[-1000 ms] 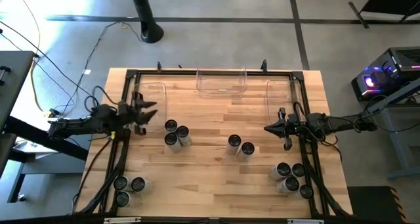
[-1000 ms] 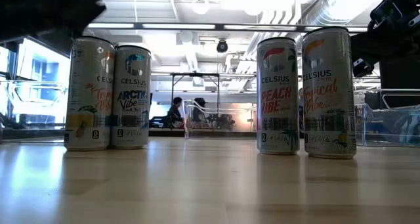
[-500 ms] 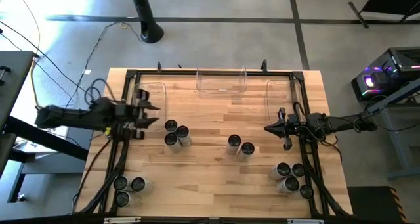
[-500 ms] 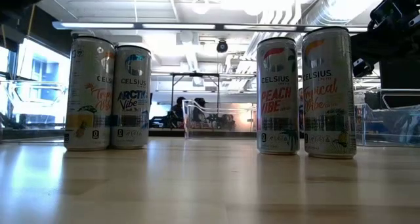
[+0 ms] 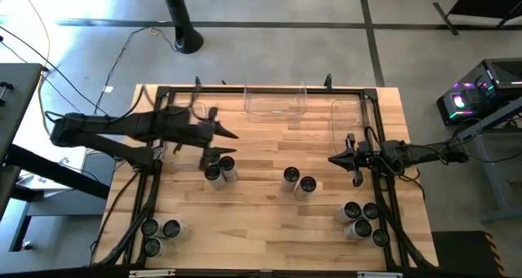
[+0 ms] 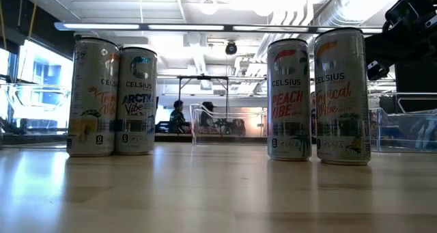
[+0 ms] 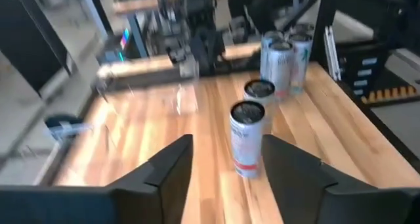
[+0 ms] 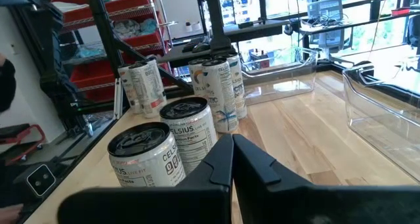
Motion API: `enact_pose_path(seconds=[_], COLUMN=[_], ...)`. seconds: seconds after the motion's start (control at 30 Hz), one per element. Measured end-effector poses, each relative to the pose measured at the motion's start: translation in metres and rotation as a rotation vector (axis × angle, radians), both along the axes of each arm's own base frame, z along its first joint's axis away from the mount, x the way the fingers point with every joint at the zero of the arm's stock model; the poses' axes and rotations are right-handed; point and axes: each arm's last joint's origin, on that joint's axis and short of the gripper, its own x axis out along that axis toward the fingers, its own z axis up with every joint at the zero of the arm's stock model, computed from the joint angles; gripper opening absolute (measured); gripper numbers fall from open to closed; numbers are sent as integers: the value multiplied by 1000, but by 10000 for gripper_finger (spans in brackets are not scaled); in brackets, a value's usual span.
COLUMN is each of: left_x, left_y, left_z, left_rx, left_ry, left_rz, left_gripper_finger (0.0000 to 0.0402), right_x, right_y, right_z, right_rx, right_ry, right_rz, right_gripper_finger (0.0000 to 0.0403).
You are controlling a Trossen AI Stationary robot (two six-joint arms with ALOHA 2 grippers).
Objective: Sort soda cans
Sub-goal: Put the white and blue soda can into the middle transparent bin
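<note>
Left gripper (image 5: 227, 134) is out over the table, fingers spread apart with nothing between them, just above the three-can cluster (image 5: 218, 165) at left-centre. In the left wrist view its fingers (image 7: 172, 165) are clearly apart, framing the middle pair of cans (image 7: 249, 137) ahead, with the far group beyond. Right gripper (image 5: 341, 159) hangs at the right edge of the table, fingers pressed together and empty, near the right clear bin (image 5: 347, 119); its wrist view shows closed fingers (image 8: 226, 159) with two cans (image 8: 164, 148) close in front.

Cans sit upright in four groups: three at left-centre, two in the middle (image 5: 298, 180), three at the front-left corner (image 5: 159, 233), four or five at front-right (image 5: 361, 219). Low view shows four Celsius cans standing, two left (image 6: 113, 96), two right (image 6: 317, 95). Back bin (image 5: 276, 101) and left bin (image 5: 189, 119) hold no cans
</note>
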Motion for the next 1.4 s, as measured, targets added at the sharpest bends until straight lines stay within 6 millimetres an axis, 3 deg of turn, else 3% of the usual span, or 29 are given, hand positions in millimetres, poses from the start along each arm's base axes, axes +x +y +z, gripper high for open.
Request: enact_pose_path(seconds=[0.2,0.43,0.67,0.9,1.17,1.4], left_x=[35,65,72,69,69,68], left_y=[1,5,-3,-9,-9,-8], left_z=[-7,-27,-33,-52,-67,-65], left_rx=[-91,-63,9,-31,-48,-49], left_ry=[132,331,674,903,946,936], left_rz=[51,60,78,141,166,181], left_gripper_finger=[255,317,320,321,321,321], right_x=[0,0,0,0,0,0], right_y=[0,0,0,0,0,0], right_z=[0,0,0,0,0,0], right_rx=[0,0,0,0,0,0], right_ry=[0,0,0,0,0,0], right_rz=[0,0,0,0,0,0], right_gripper_finger=[0,0,0,0,0,0])
